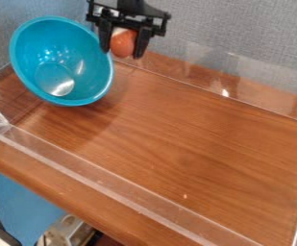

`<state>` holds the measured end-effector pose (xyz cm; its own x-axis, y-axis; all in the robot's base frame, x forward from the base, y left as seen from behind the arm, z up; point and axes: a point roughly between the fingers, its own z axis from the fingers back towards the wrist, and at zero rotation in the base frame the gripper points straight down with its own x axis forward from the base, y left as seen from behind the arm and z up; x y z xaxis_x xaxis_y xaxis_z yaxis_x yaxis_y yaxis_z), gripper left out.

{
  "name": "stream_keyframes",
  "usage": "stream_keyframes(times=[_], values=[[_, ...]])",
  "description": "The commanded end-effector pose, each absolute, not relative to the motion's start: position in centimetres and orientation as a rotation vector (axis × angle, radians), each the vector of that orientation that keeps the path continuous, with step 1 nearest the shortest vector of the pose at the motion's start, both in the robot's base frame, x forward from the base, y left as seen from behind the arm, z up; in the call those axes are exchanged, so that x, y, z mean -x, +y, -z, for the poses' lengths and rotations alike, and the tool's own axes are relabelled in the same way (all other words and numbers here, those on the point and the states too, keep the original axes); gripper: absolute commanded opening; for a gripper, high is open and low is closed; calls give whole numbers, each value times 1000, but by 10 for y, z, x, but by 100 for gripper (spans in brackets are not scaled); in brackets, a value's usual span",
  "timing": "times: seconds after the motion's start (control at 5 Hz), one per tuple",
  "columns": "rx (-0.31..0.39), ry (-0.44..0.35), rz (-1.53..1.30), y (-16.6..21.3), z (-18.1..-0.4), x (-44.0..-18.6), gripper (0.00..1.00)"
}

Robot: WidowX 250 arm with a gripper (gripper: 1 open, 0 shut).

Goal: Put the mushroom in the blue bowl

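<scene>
The blue bowl stands tilted at the back left of the wooden table, its glossy inside facing the camera. My gripper hangs in the air just right of the bowl's upper rim, shut on the mushroom. The reddish-brown cap shows between the two black fingers. The stem is hidden.
Clear acrylic walls ring the wooden tabletop, with a low clear rail along the front edge. A grey backdrop rises behind the table.
</scene>
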<state>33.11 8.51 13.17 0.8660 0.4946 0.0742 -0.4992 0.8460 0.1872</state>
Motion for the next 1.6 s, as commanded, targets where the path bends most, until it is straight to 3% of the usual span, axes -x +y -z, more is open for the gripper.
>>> stream_keyframes(times=[0.0,0.4,0.8,1.0,1.4], values=[[-191,-72,-522,86,-141,-328,0],[-161,-77,-443,71,-138,-315,0],[-129,-86,-377,36,-130,-320,0],[-109,-92,-307,30,-137,-332,0],[-88,-97,-280,56,-155,-344,0]])
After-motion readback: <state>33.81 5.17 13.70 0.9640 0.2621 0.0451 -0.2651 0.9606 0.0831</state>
